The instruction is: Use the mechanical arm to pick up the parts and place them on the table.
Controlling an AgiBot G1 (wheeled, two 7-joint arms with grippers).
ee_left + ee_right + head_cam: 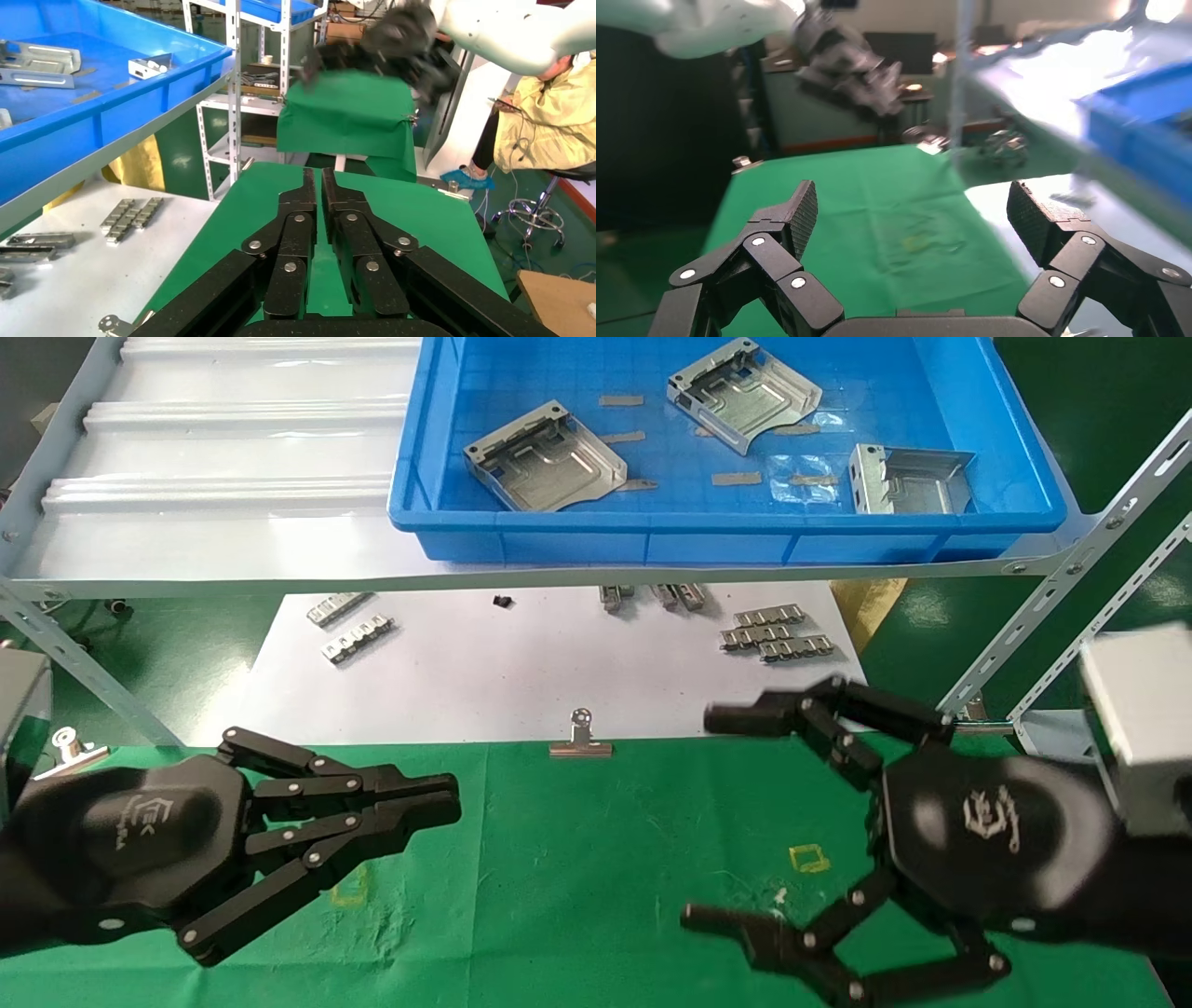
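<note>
Nearest, two black grippers above the green table (577, 877): left gripper (447, 800), fingers pressed together, holding nothing; right gripper (712, 817), fingers spread wide, holding nothing. At the cloth's far edge, a silver binder clip (581, 740) on the border with the white sheet (521, 672). On that sheet, small toothed metal strips (771, 633) in scattered groups. Farthest, on the pale ribbed shelf (214, 477), a blue tray (726, 537) containing three grey sheet-metal parts: one at its left (545, 458), one at centre back (743, 393), one at its right (908, 479).
</note>
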